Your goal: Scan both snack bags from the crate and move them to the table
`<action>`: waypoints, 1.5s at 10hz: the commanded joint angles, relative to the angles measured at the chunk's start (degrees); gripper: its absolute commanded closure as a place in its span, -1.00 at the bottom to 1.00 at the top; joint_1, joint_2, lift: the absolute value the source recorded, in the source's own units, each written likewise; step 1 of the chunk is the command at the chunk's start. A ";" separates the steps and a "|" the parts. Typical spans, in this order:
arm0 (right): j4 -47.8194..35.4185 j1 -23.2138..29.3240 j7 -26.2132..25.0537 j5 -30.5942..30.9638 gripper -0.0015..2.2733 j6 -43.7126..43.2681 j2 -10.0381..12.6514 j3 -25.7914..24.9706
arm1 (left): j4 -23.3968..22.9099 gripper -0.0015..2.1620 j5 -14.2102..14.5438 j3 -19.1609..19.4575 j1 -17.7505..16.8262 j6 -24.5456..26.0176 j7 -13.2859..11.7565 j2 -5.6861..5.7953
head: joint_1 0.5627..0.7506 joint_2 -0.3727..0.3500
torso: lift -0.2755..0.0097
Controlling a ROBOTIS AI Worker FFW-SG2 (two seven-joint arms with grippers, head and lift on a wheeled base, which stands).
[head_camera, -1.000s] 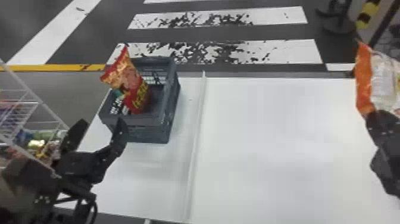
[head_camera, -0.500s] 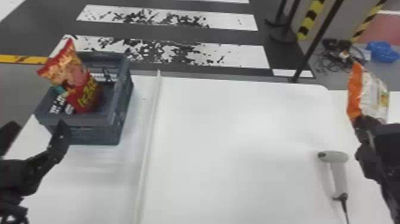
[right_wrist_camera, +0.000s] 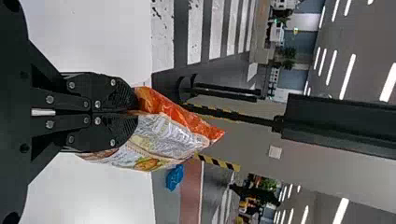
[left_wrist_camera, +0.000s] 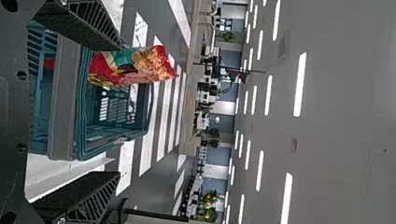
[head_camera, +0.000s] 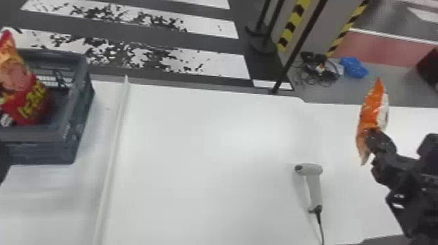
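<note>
Pinching the crinkly orange-and-white plastic snack bag [right_wrist_camera: 170,135] in the closed black right gripper [right_wrist_camera: 135,111], well to the right of the blue-grey slatted plastic crate [head_camera: 49,150], and holding the black left gripper [left_wrist_camera: 120,109] wide open beside that crate. Also leaning upright inside the crate: the shiny red-and-yellow plastic snack bag [head_camera: 19,84], probably being light, soft and slippery (likely crushable inside, too), so calling for a gentle squeeze near the top edge, above the crate's rim.
</note>
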 commanded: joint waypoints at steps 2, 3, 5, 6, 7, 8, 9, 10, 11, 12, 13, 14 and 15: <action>9.02 -3.58 -0.03 4.79 0.98 -2.74 -1.76 -0.63 | 1.49 -0.97 -0.03 -0.11 -0.56 -0.35 -0.09 0.08 | 0.41 -0.80 | 0.32; 14.21 -4.02 -0.12 6.64 0.98 -6.43 -3.69 -0.37 | 2.37 -0.97 -0.03 -0.37 -0.73 -1.41 -0.09 0.08 | 0.41 -0.86 | 0.32; 22.29 -4.45 -0.20 10.42 0.98 -11.35 -6.68 0.25 | 3.77 -0.97 -0.12 -0.63 -1.61 -1.76 0.00 0.08 | 0.41 -0.94 | 0.32; 25.98 -5.16 -0.12 13.14 0.98 -11.17 -8.17 1.21 | 3.77 -0.97 -0.56 -1.07 -2.14 -1.76 0.00 0.00 | 0.41 -0.94 | 0.32; 29.15 -5.16 0.59 15.78 0.98 -9.24 -9.40 1.74 | 4.04 -0.97 -0.73 -2.48 -3.55 -1.23 0.08 0.26 | 0.41 -0.94 | 0.32; 34.33 -6.92 1.64 18.68 0.98 -9.06 -10.28 3.59 | 4.12 -0.97 -0.73 -2.74 -4.16 -0.88 0.08 0.26 | 0.41 -0.94 | 0.32; 38.99 -8.94 1.82 21.85 0.91 -7.31 -11.42 6.14 | 4.12 -0.97 -0.73 -2.92 -4.25 -0.88 0.08 0.26 | 0.41 -0.94 | 0.32; 41.89 -10.17 2.43 22.72 0.45 -7.13 -11.86 8.16 | 4.12 -0.97 -0.73 -2.92 -4.34 -0.70 0.08 0.26 | 0.41 -0.94 | 0.32; 41.81 -10.17 2.87 22.46 -0.44 -9.24 -11.51 8.69 | 3.95 -0.97 -0.73 -2.92 -4.34 -0.35 0.08 0.17 | 0.41 -0.94 | 0.32; 40.40 -9.90 2.70 22.46 -0.94 -9.59 -10.98 8.69 | 3.69 -0.97 -0.82 -2.83 -4.43 -0.18 0.08 0.08 | 0.41 -0.94 | 0.32; 37.32 -8.67 1.64 22.29 -0.98 -10.29 -9.75 7.98 | 3.77 -0.97 -0.82 -2.83 -4.34 -0.18 0.08 0.08 | 0.41 -0.94 | 0.32; 32.40 -6.48 1.11 20.70 -0.99 -11.52 -8.00 6.93 | 3.95 -0.97 -0.82 -2.83 -4.51 -0.18 0.08 0.08 | 0.41 -0.94 | 0.32; 25.98 -3.84 0.23 19.91 -0.99 -13.11 -5.71 6.93 | 3.86 -0.97 -1.09 -2.83 -4.51 0.00 0.17 0.08 | 0.41 -0.94 | 0.32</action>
